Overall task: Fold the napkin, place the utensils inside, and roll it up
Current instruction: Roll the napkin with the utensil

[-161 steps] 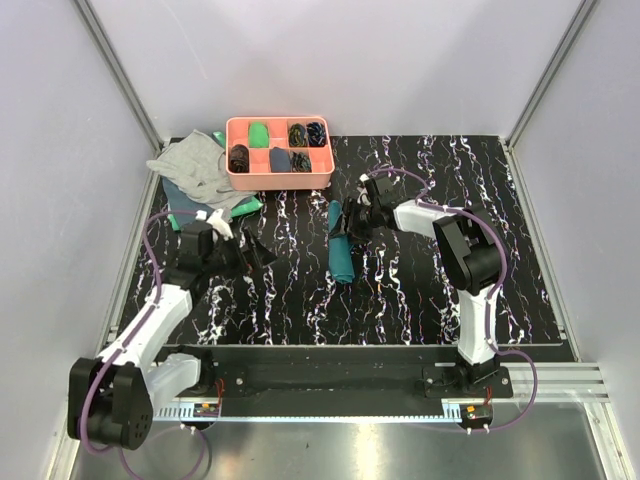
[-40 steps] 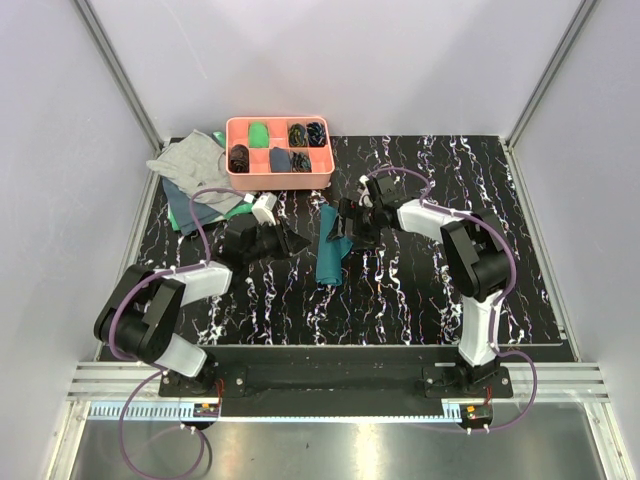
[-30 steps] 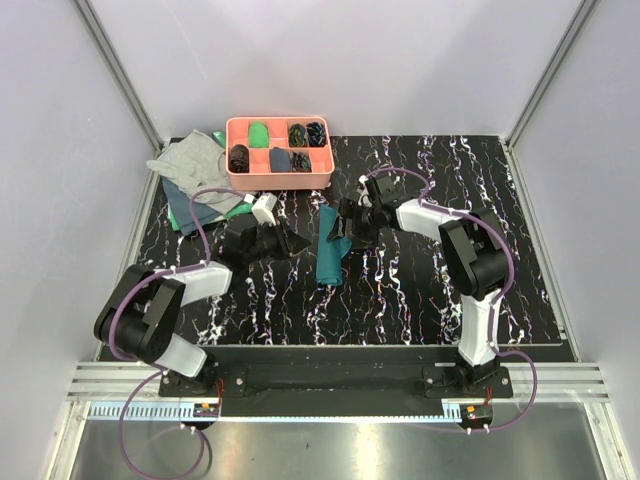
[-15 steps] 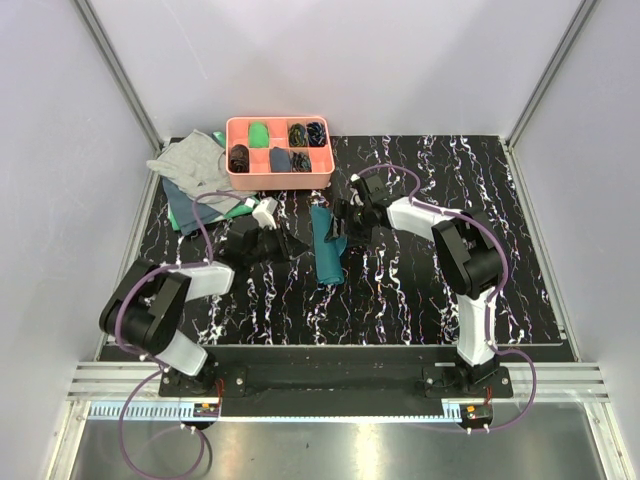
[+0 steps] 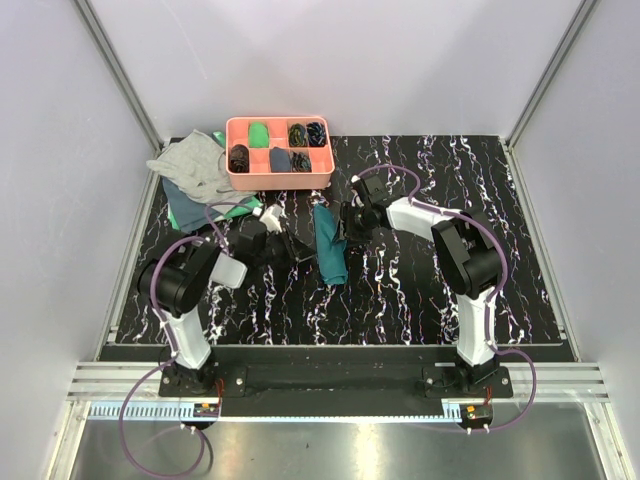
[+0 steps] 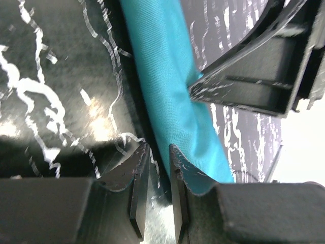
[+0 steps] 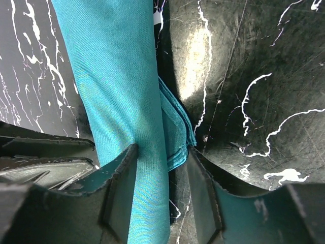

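Unrolling is your risk: the right end effector (image 7: pixel 161 148) pinches only the middle of the rolled napkin (image 5: pixel 330 245), and a loose folded edge bulges against one finger. The left end effector (image 6: pixel 157 148), narrowly parted and holding nothing, just touches the roll's side. Count one napkin, two end effectors, no utensils showing.

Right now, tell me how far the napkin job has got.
Done: the teal napkin lies rolled into a tube on the table; no utensils show, so they are presumably inside. In hand: the right pincer clasps the roll, the left pincer sits against its side. To do: tucking the loose edge by the right pincer, then letting go.
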Controlling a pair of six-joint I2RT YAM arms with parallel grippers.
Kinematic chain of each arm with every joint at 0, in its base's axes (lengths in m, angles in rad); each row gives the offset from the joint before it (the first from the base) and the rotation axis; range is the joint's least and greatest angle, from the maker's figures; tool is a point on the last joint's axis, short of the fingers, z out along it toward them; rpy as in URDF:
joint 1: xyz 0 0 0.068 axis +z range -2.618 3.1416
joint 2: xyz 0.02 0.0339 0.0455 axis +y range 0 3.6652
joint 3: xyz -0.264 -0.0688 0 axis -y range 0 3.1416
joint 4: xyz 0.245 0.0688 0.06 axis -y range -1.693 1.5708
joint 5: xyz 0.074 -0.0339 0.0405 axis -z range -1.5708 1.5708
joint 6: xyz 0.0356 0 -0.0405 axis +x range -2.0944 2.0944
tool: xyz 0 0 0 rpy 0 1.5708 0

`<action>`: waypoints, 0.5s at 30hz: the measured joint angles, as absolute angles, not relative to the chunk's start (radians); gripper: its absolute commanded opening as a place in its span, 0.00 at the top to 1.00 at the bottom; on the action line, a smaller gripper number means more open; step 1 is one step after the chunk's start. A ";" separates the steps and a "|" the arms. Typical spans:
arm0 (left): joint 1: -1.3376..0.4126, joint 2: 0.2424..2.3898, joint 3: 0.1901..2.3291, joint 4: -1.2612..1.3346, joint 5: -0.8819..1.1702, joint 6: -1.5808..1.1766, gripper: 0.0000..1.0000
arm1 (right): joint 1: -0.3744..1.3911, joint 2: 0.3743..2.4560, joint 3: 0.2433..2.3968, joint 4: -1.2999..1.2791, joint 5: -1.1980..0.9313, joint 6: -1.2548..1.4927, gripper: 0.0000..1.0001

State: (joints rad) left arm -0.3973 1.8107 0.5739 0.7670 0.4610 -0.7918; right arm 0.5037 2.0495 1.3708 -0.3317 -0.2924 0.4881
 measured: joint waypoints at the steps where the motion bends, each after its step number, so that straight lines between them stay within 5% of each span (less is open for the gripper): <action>1: -0.398 1.819 0.577 0.784 0.464 -0.798 0.75 | 0.504 2.050 1.371 -0.332 -0.292 0.485 0.53; 15: -0.430 1.915 0.615 0.974 0.522 -0.889 0.76 | 0.501 2.096 1.393 -0.320 -0.388 0.459 0.73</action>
State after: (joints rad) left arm -0.4301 1.9148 0.6151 0.9745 0.5224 -0.8894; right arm 0.5011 2.0960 1.3933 -0.3199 -0.3878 0.4587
